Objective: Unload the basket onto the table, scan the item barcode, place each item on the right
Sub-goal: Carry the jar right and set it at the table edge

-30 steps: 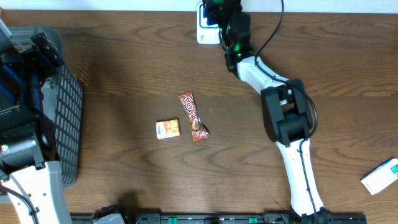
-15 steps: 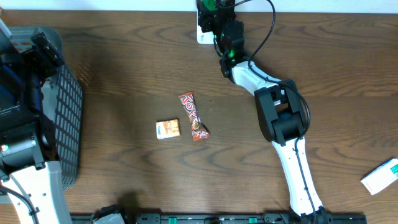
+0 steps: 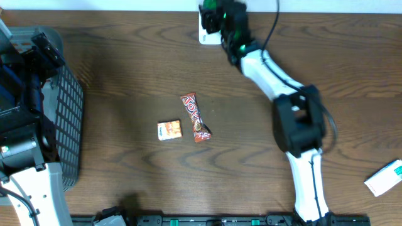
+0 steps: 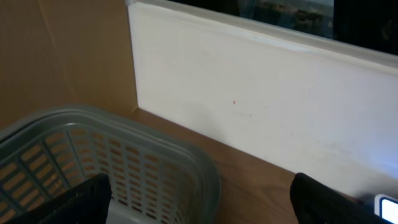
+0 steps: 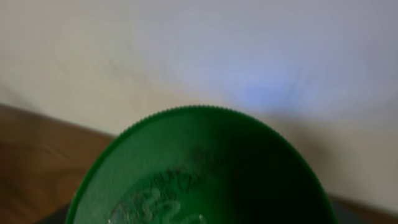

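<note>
Item (image 5: 199,168) is gripped in the right hand (image 3: 223,19), held at the far edge of the table (image 3: 125,75) by a white device (image 3: 206,36). In the right wrist view only a ribbed green lid is shown, with embossed letters too blurry to be read. Overhead it's just a green smear. The white lettering on the red candy bar (image 3: 195,117) can't quite be made out. A small orange pack (image 3: 169,130) is lying just beside it. The left hand (image 4: 199,193) is spread wide open over the basket (image 4: 124,143).
</note>
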Tool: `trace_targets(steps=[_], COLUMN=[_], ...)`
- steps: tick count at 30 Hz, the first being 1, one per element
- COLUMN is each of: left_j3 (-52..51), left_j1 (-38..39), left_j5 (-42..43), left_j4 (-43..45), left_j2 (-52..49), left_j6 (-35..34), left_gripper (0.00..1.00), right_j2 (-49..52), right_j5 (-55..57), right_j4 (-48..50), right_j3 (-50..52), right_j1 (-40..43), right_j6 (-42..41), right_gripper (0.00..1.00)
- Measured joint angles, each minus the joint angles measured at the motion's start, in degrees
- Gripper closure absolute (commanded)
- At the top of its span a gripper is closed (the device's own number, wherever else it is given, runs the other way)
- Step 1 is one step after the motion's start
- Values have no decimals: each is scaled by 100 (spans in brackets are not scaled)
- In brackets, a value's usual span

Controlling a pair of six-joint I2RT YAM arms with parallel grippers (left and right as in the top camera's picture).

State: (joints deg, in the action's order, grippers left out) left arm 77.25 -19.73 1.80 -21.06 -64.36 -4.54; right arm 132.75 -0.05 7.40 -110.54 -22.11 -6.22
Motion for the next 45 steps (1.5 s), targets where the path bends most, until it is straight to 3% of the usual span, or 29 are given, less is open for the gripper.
trace_targets(steps=[9, 16, 22, 32, 37, 39, 41, 45], left_j3=[0, 2, 0, 0, 0, 2, 0, 0], left_j1=[0, 0, 0, 2, 0, 0, 2, 0], left_j5=[0, 0, 0, 0, 0, 0, 0, 0], left_j4=[2, 2, 4, 2, 7, 4, 0, 2], left_j2=[0, 0, 0, 0, 0, 0, 0, 0], left_j6=[0, 0, 0, 0, 2, 2, 0, 2], left_gripper=[9, 9, 9, 9, 9, 9, 9, 9], right_j2=[-2297, -2398, -2140, -1360, -903, -903, -903, -887], right_j5=[1023, 1810, 1980, 1676, 1554, 1432, 1252, 804], right_j4=[-3729, -5888, -5965, -5034, -4848, -4835, -4826, -4874], right_j3=[-157, -44, 476, 1460, 1681, 1681, 1674, 1679], right_j1=[129, 990, 2225, 4365, 5239, 5554, 5834, 6240], right_j6=[872, 1088, 1220, 1292, 1307, 1314, 1287, 1333], right_gripper=[55, 52, 49, 48, 41, 29, 1, 1])
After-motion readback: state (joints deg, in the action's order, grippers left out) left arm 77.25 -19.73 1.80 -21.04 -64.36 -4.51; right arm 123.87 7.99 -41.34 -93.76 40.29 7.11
